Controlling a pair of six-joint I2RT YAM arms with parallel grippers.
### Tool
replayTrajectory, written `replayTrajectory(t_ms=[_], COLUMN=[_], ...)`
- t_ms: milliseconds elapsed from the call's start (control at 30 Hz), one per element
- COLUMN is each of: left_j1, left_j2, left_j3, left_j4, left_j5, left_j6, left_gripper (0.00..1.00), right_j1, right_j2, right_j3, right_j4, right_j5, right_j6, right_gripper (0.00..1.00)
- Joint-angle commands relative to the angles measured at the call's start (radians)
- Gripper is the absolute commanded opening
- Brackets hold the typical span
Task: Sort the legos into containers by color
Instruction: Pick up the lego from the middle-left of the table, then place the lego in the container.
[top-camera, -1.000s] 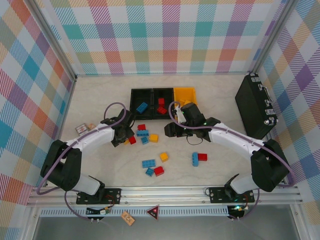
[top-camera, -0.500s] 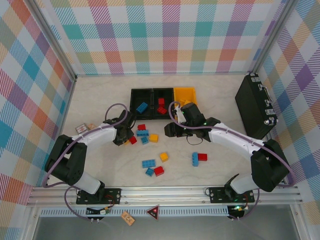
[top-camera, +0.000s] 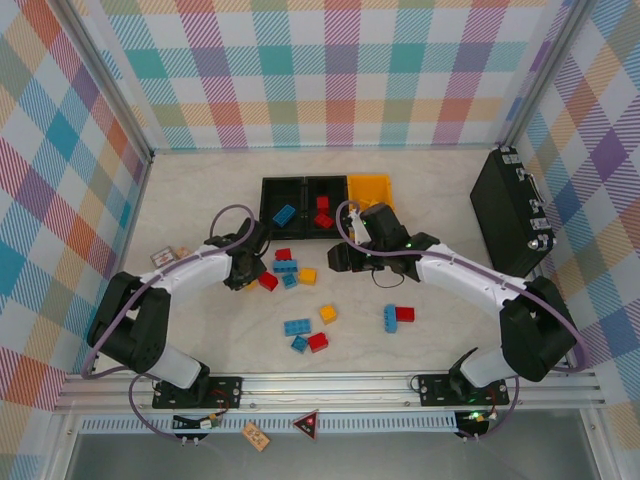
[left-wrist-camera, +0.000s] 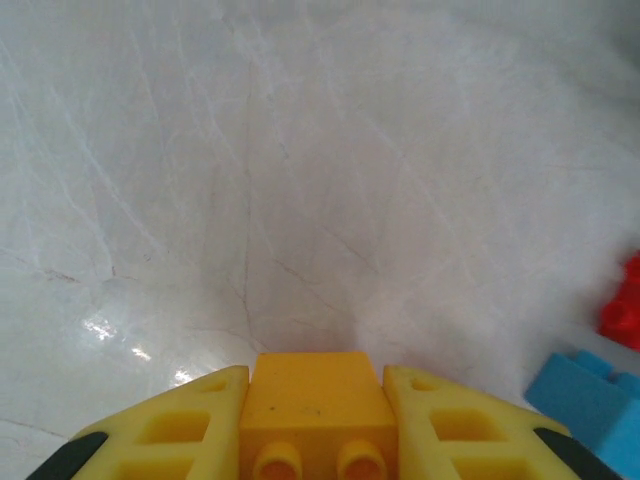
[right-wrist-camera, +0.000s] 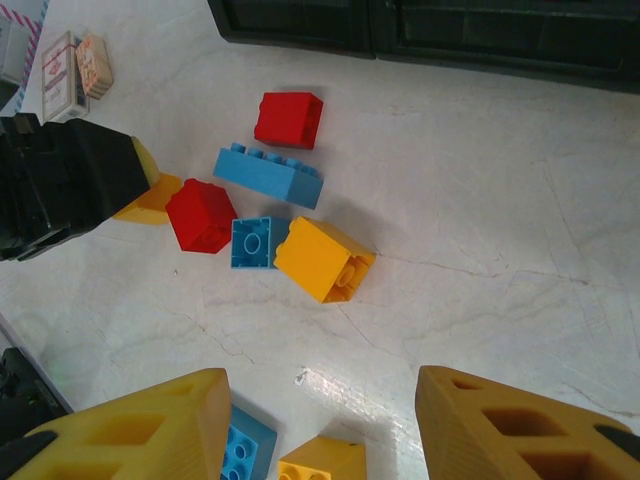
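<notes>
My left gripper (left-wrist-camera: 315, 382) is shut on a yellow-orange lego (left-wrist-camera: 315, 420) just above the table; from above it sits left of the lego cluster (top-camera: 247, 276), beside a red lego (top-camera: 268, 281). My right gripper (right-wrist-camera: 320, 420) is open over bare table with nothing between its fingers, right of the cluster (top-camera: 340, 260). Ahead of it lie a yellow lego (right-wrist-camera: 322, 258), a small blue one (right-wrist-camera: 255, 243), a long blue one (right-wrist-camera: 268, 174) and two red ones (right-wrist-camera: 202, 214). The containers stand at the back: a black bin (top-camera: 270, 192) with a blue lego, a black bin (top-camera: 334, 205) with red legos, a yellow bin (top-camera: 370, 190).
More legos lie nearer the arms: blue (top-camera: 297, 327), yellow (top-camera: 328, 314), red (top-camera: 318, 341), and a blue and red pair (top-camera: 396, 316). A large black case (top-camera: 510, 215) stands at the right. Small printed cards (top-camera: 165, 258) lie at the left.
My left gripper has closed on the yellow-orange lego beside the red one, and its arm has shifted slightly. The right arm has hardly moved.
</notes>
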Motion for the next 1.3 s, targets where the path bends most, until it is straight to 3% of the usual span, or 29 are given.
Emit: replayTrajectory(t_ms=[0,467,1267], left_j1=[0.011,-0.096,-0.262], left_j2=[-0.035,0.122,0.65], left_j3=[0.069,0.387,1.079], left_j4=[-0.038,-0.008,-0.056], left_j5=[0.027,0.131,0.325], left_j6=[0.049,0.142,0.237], left_gripper=[0.26,0.26,0.26], right_j1=[-0.003,-0.112,-0.267], right_j2=[0.012,-0.067,-0.24], right_j3=[0.041,0.037,-0.088], right_j4=[-0.017,-0.108,-0.189], right_j5=[0.027,0.093,0.202], right_j6=[-0.019,0.002,0.115], right_gripper=[0.52,0.52,0.53])
